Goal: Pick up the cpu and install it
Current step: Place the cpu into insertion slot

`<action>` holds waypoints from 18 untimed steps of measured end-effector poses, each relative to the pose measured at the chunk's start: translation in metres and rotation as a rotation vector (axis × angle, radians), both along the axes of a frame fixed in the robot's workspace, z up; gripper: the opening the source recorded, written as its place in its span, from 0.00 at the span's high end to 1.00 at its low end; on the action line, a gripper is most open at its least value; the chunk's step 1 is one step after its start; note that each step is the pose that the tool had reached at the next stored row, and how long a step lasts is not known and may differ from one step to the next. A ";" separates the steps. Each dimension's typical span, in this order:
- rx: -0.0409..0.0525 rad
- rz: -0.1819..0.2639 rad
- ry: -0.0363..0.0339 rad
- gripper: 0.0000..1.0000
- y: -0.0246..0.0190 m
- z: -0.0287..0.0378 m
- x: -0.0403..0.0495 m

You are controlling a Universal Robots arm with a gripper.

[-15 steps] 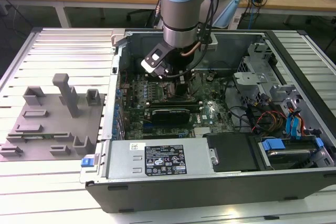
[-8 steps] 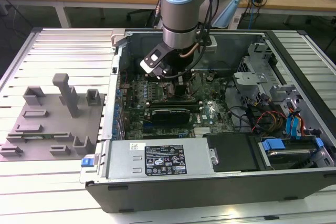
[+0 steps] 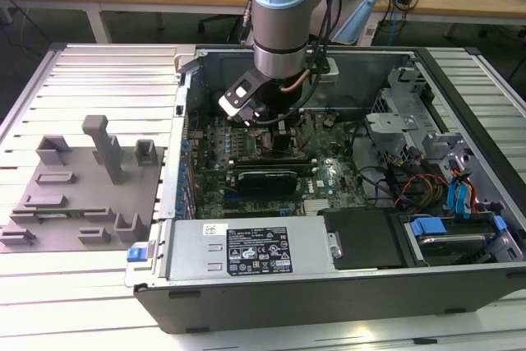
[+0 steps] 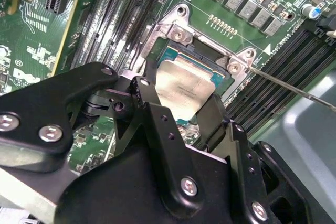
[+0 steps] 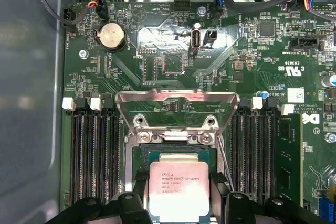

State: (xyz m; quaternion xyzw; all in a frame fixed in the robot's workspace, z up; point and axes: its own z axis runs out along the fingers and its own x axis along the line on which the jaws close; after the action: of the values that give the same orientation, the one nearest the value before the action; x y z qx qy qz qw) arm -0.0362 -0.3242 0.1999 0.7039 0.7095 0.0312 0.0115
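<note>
The cpu, a small square chip with a silvery top, lies flat in or just over the motherboard socket, between two black fingers. In the second wrist view the cpu shows the socket's teal edge around it. My gripper looks shut on the chip's two opposite sides. The socket's metal load plate stands swung open behind the chip. In the exterior view the gripper reaches down into the open computer case, over the middle of the green board.
Black memory slots run along both sides of the socket. A thin metal lever sticks out from the socket frame. A gray tray with upright holders lies at the exterior view's left. The power supply and drive bays bound the board.
</note>
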 end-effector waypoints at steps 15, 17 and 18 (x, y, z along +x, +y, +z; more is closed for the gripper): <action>0.0040 -0.005 0.0000 0.45 0.0012 -0.0031 0.0000; 0.0040 -0.005 -0.0002 0.45 0.0013 -0.0032 0.0001; 0.0039 -0.005 -0.0002 0.45 0.0012 -0.0031 0.0001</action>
State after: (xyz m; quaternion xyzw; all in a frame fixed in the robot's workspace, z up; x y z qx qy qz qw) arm -0.0362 -0.3230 0.1968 0.7057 0.7077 0.0326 0.0103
